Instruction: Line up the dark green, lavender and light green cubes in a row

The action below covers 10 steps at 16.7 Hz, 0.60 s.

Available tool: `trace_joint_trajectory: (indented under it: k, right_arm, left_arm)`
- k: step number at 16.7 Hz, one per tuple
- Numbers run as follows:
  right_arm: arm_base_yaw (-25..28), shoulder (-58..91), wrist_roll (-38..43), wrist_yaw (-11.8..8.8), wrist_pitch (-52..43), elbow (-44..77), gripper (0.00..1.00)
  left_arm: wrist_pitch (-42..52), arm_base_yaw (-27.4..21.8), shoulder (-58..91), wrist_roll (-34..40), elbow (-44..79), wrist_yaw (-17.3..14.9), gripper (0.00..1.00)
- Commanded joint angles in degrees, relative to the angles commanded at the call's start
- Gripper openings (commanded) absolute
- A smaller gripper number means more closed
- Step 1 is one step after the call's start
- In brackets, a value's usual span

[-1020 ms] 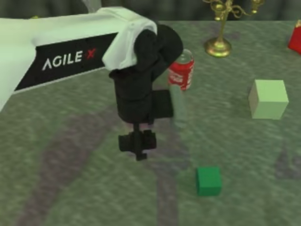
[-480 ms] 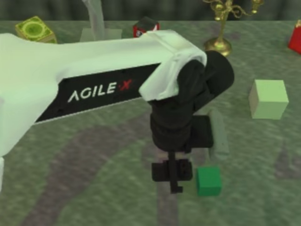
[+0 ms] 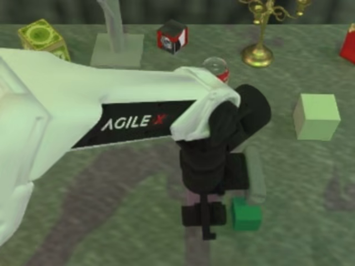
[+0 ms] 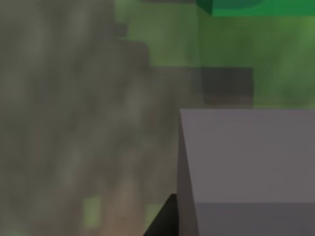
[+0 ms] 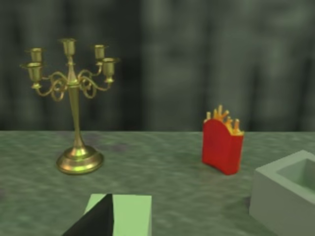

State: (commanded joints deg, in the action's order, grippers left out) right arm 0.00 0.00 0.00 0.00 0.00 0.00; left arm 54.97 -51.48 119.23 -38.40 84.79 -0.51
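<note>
A: Mottled grey-green desk [image 3: 100,221], dark curtain behind. White AgileX left arm [image 3: 138,111] reaches in from frame left to lower centre. Left jaws state?

B: Left jaws sit low, just left of the small deep emerald green cube [image 3: 247,216], close to touching. In the left wrist view the plain greyish-lilac matte cube [image 4: 246,162] fills the near corner with one dark finger [image 4: 162,221] against its side. The other finger is hidden. Reads as narrowly closed, clamped on the lilac cube. In the top view the arm covers that cube.

A: Third cube?

B: The large pale mint green matte cube [image 3: 316,116] is right of frame, above mid-height, well apart from the other two. It also shows in the right wrist view [image 5: 128,211]. Right arm is out of the top view, idle.

A: Stage?

B: Looks like setting the lilac cube beside the emerald one. The row isn't built; the mint cube isn't in line yet.

A: Risks?

B: Main one is the tight gap. Coming down or drifting right, the lilac cube or the jaws could nudge the emerald cube and skew the line. When the jaws open, the finger on the emerald side could also clip it. Letting go above the desk could land the cube twisted. On the way out, the arm passes over the red cola can [image 3: 216,69] and near the brass candelabra [image 3: 259,39] at upper centre, so a low retreat could tip them.
</note>
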Motion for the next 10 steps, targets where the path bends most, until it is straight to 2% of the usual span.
trace_joint_trajectory:
  k: [3,7,10]
  right_arm:
    - [0.00,0.00,0.00,0.00,0.00,0.00,1.00]
    - [0.00,0.00,0.00,0.00,0.00,0.00,1.00]
    - [0.00,0.00,0.00,0.00,0.00,0.00,1.00]
  left_arm:
    - [-3.81,-0.20,1.54,0.02,-2.38,0.08,0.00]
    - [-3.96,-0.22,1.61,0.01,-2.49,0.08,0.00]
    - [-3.96,-0.22,1.61,0.01,-2.49,0.08,0.23]
